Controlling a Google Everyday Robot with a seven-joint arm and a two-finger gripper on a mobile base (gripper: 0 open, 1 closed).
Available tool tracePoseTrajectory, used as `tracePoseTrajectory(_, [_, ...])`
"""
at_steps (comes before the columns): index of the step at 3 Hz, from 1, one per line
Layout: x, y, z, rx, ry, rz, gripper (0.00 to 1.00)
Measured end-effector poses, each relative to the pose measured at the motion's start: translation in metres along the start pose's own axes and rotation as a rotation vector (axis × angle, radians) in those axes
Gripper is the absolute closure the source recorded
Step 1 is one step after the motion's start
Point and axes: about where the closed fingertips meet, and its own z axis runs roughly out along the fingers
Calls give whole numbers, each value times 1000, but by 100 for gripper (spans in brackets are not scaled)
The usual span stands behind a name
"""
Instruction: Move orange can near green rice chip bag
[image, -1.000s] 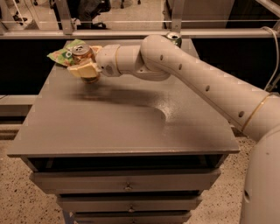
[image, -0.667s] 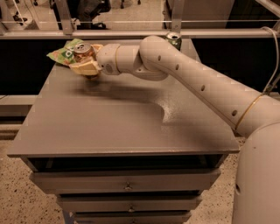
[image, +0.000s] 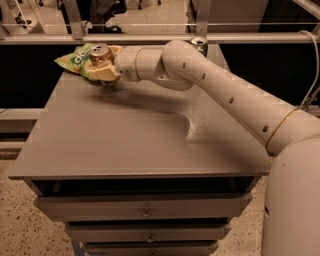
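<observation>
A flat grey table (image: 125, 145) fills the middle, with drawers (image: 145, 207) under its top. The floor (image: 20, 225) below is speckled. A metal rail (image: 150, 37) runs along behind the table, and it is dark under the rail. A green can (image: 200, 44) stands at the far edge, partly hidden behind the big white arm (image: 225, 95). The arm reaches from the right across the table to the far left corner. The gripper (image: 104, 69) is at that corner, low over the table top. It is opening around the orange can (image: 101, 53), which stands up straight with its silver top showing. The green rice chip bag (image: 75, 57) lies at the same corner, just behind and left of the can. I cannot tell if the can touches the bag
</observation>
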Motion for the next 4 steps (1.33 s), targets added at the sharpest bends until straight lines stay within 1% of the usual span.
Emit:
tracePoseTrajectory(1, [2, -11, -3, 26, 3, -16, 36])
tracePoseTrajectory(2, [13, -20, -5, 47, 13, -8, 13])
tracePoseTrajectory(3, [21, -26, -7, 61, 22, 1, 0])
tracePoseTrajectory(4, [24, -30, -11, 73, 30, -1, 0])
